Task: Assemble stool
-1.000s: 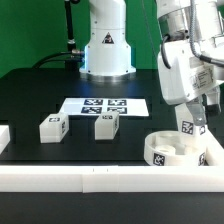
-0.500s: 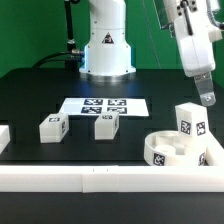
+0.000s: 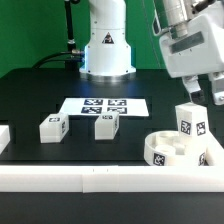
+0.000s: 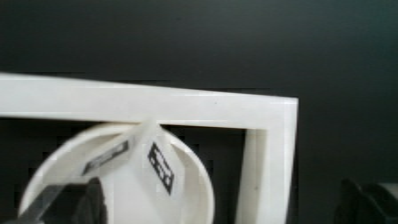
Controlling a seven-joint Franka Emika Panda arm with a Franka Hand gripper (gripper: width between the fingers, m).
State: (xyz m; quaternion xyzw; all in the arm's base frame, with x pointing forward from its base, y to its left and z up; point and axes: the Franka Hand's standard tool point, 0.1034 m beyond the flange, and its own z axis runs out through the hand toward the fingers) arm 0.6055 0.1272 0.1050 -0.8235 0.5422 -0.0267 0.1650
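Just below the tool [image 3: 216,95], grip state unclear, an upright leg [image 3: 190,122] on the seat [image 3: 168,152].

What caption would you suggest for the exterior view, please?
Gripper hovers over a leg upright at the seat; two legs near the marker board.

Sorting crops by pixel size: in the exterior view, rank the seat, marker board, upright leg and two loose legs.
1. seat
2. marker board: wider but thinner, a close call
3. upright leg: nearer the camera, which may flatter it
4. loose legs: alike, not ranked
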